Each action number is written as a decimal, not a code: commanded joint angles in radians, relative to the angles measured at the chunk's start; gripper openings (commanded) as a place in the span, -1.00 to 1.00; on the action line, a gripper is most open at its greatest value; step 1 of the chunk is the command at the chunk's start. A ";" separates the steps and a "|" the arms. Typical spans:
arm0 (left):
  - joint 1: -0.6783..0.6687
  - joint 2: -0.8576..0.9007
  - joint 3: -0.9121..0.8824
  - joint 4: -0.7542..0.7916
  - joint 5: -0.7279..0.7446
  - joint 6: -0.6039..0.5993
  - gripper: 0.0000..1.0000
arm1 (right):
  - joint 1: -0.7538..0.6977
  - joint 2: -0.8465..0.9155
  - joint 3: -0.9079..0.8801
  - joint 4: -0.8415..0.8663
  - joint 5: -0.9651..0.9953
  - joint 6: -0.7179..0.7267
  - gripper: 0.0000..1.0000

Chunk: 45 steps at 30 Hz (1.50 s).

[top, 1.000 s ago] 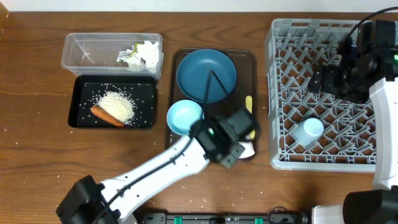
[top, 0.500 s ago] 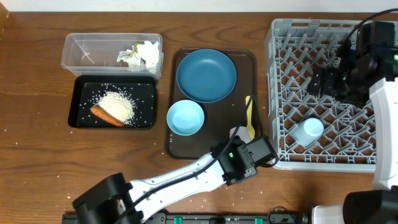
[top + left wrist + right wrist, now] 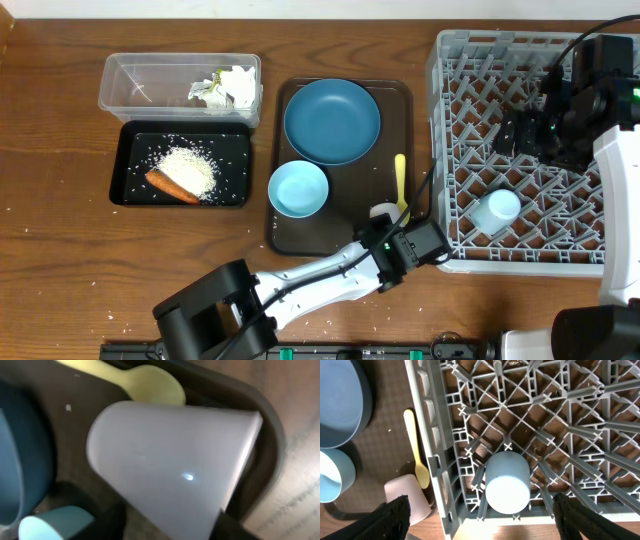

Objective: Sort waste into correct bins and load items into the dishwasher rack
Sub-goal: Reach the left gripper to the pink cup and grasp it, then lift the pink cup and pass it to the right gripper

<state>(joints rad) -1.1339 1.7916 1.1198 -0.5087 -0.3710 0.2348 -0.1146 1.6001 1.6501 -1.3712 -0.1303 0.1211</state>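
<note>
Pink plastic fills the left wrist view: the pink cup [image 3: 170,455] lies on its side in the lower right corner of the brown serving tray [image 3: 340,225], just beside the yellow spoon [image 3: 400,180]. The left claw [image 3: 393,226] is right at it; we cannot tell its grip. At the frame's right, the right claw [image 3: 481,510], spread wide, hangs over the dishwasher rack [image 3: 441,150], which holds the light blue cup [image 3: 506,482].

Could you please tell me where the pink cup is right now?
In the overhead view, the pink cup sits at the near right corner of the brown tray, beside the bowl end of the yellow spoon, just left of the dishwasher rack.
</note>
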 commanded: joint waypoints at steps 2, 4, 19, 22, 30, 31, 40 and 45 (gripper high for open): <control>0.005 0.004 -0.005 0.006 -0.050 0.011 -0.35 | 0.011 0.002 0.006 0.000 -0.009 -0.015 0.79; 0.005 0.004 -0.005 0.006 -0.050 0.011 -0.51 | 0.011 0.002 0.006 0.002 -0.009 -0.015 0.79; 0.005 -0.011 -0.005 0.006 -0.068 -0.027 -0.88 | 0.011 0.002 0.006 0.006 -0.009 -0.015 0.79; 0.005 -0.049 0.001 -0.002 -0.068 -0.048 -0.88 | 0.011 0.002 0.006 0.006 -0.009 -0.015 0.79; 0.006 -0.231 0.005 -0.010 -0.066 -0.119 -0.88 | 0.011 0.002 0.006 0.008 -0.009 -0.015 0.79; 0.007 -0.251 0.005 -0.013 -0.065 -0.126 -0.88 | 0.011 0.002 0.006 0.010 -0.009 -0.015 0.79; 0.148 -0.417 0.005 -0.080 0.127 -0.309 -0.87 | 0.011 0.002 0.006 0.055 -0.169 -0.081 0.79; 0.364 -0.482 0.005 -0.066 0.476 -0.388 -0.88 | 0.012 0.002 0.006 0.138 -0.476 -0.188 0.79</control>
<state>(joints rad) -0.8635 1.3468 1.1206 -0.5804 -0.1474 -0.0666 -0.1146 1.6001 1.6501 -1.2579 -0.3679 0.0261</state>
